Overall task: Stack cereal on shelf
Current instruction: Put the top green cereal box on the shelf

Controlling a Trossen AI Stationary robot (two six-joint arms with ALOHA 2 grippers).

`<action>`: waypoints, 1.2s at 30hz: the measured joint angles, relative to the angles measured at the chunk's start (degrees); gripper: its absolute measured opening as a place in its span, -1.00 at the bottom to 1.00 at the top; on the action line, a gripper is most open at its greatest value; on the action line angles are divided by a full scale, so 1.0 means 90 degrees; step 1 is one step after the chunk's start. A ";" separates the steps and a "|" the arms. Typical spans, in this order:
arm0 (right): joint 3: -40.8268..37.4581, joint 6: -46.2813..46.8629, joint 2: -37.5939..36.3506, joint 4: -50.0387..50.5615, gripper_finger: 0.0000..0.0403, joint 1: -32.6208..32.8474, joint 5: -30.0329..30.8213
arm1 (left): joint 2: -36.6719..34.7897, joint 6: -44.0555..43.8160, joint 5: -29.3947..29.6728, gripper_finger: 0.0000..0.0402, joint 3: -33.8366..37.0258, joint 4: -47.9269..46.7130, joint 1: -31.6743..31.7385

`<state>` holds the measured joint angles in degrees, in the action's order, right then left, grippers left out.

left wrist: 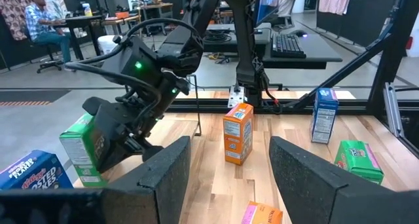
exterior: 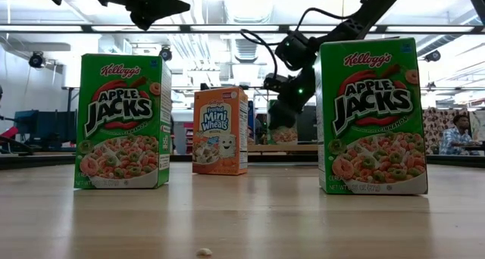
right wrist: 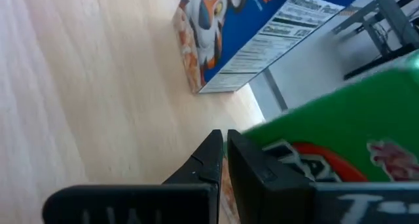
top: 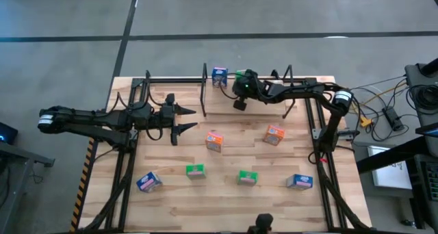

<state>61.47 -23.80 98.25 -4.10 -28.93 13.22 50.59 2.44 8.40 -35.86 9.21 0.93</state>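
Over the shelf [top: 274, 80] at the counter's [top: 233, 206] far edge, the right end effector [top: 239, 104] reaches in, fingers closed and empty, just beside a green box [right wrist: 366, 132]. A blue Frosted Flakes box [top: 219, 75] stands near it. Left end effector [top: 188, 121] hovers open, empty. Nearer boxes read "Apple Jacks" [exterior: 121, 121] and "Mini Wheats" [exterior: 220, 130].

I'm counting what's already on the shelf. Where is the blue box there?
In the high view, the blue cereal box stands on the shelf at the table's far edge, just left of the green box beside the shut right gripper.
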 joint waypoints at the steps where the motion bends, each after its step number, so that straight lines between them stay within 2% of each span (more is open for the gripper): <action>1: 0.0000 0.0004 0.0010 -0.0020 -0.94 -0.0013 0.0027 | 0.0000 0.0000 0.0000 -0.05 0.0000 0.0002 0.0002; 19: 0.0002 0.0076 0.0018 -0.0144 -0.94 -0.0195 0.0370 | 0.0000 0.0000 0.0000 -0.05 0.0000 0.0002 0.0002; 31: 0.0002 -0.0553 0.0009 0.0145 -0.94 -0.0237 0.0402 | 0.0000 0.0000 0.0000 -0.05 0.0000 0.0000 0.0002; 36: 0.0005 -0.0874 -0.0009 0.0491 -0.94 -0.0237 0.0814 | 0.0000 -0.0002 0.0000 -0.05 0.0000 -0.0028 0.0002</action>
<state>61.51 -31.66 98.16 0.32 -31.07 20.55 50.59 2.42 8.40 -35.86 8.97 0.94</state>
